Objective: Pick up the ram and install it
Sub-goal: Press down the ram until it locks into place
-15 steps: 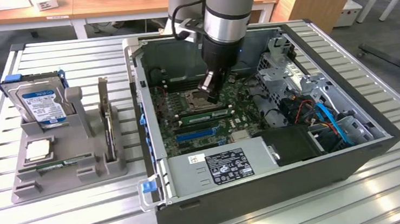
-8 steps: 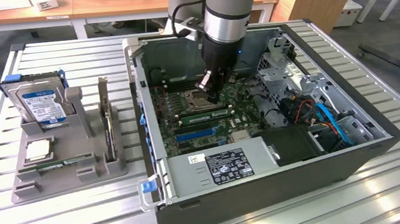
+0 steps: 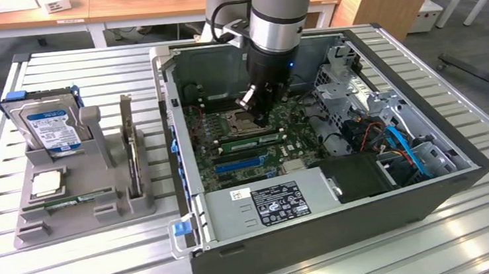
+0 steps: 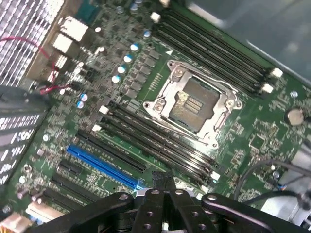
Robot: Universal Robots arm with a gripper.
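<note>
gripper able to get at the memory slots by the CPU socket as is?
Probably yes. The case lies open, the gripper, shut, hangs over the motherboard, and the memory slots beside the CPU socket have no cable across them.

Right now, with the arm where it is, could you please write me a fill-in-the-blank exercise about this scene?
1. The gripper hangs inside the open computer case, above the green ____.
2. The hard drive on the grey tray carries a ____ label.
3. The tray stands on the exterior view's ____ of the computer case.
4. The gripper's jaws are ____.

Missing words: motherboard; blue; left; shut.
</note>
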